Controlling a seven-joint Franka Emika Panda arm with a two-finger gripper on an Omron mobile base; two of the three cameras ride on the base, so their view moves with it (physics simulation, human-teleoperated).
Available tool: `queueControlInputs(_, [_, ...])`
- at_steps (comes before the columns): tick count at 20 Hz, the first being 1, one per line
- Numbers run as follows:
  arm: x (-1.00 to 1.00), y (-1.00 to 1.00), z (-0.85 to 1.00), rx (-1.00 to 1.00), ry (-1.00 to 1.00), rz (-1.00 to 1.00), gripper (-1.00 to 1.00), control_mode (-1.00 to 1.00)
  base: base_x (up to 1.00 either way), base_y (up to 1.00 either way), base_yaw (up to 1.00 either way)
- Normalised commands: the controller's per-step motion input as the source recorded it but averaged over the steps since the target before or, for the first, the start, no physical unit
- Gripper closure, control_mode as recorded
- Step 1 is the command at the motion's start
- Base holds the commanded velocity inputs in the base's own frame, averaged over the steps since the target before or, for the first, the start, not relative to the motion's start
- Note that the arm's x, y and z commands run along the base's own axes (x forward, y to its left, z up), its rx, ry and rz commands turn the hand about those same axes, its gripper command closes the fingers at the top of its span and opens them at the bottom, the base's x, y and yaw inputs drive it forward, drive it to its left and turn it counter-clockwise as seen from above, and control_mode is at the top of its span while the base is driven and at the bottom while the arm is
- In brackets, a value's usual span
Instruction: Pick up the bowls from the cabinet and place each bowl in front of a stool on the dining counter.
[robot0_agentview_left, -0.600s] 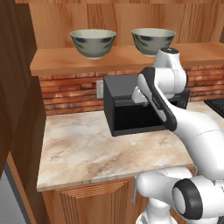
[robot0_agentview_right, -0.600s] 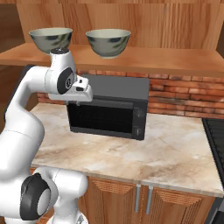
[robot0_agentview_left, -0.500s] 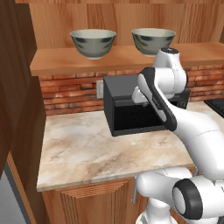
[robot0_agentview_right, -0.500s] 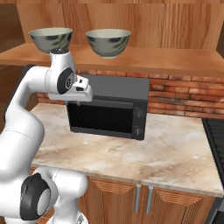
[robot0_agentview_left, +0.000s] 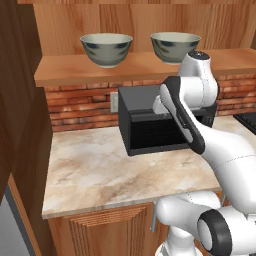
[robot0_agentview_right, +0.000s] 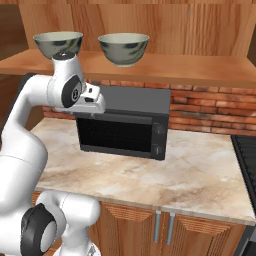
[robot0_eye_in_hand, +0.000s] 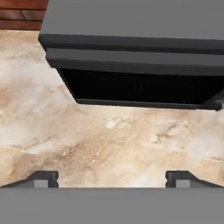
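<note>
Gripper (robot0_eye_in_hand: 112, 178) seen in hand view w/ tips set wide apart, nothing between them: open, empty. It looks down on the marbled bench (robot0_eye_in_hand: 87, 144), w/ the black microwave (robot0_eye_in_hand: 131, 52) just beyond the tips. No brand, label or writing readable anywhere; the small marks on the microwave's control strip in right base view are too tiny to read.

Nearest in both base views: white arm, its hand sitting in front of the microwave's upper edge, above the bench. Below the bench top, wooden base cupboards (robot0_agentview_right: 170, 232) w/ metal handles show clearly in right base view; left base view gives just a ribbed door (robot0_agentview_left: 100, 232).

Mid: microwave (robot0_agentview_left: 150, 125) stands on the bench (robot0_agentview_left: 100, 170) against a red brick backsplash (robot0_agentview_left: 75, 107). Left base view shows its side and front, and a wall socket (robot0_agentview_left: 114, 102) just left of it. Right base view shows its full front (robot0_agentview_right: 122, 130) plus a dark cooktop edge (robot0_agentview_right: 246, 165) at far right.

Far: the two bowls sit upright on the cabinet shelf (robot0_agentview_left: 130, 67), apart from each other, above the microwave. Left bowl (robot0_agentview_left: 106, 49), right bowl (robot0_agentview_left: 175, 47). In right base view the arm's top joint partly covers the left bowl (robot0_agentview_right: 57, 43); right bowl (robot0_agentview_right: 123, 48) is fully clear. Wood-grain back panel (robot0_agentview_right: 190, 35) behind both.
</note>
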Motion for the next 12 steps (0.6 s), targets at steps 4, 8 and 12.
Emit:
queueControlInputs(4, [-0.04,-0.12,0.59,0.00,-0.18,-0.13,-1.00,-1.00,0.00,0.00,0.00])
queueControlInputs(8, [-0.02,-0.15,0.61,0.00,-0.15,-0.25,-1.00,-1.00,0.00,0.00,0.00])
queueControlInputs(12, [0.00,-0.06,0.35,0.08,-0.07,-0.32,-1.00,-1.00,0.00,0.00,0.00])
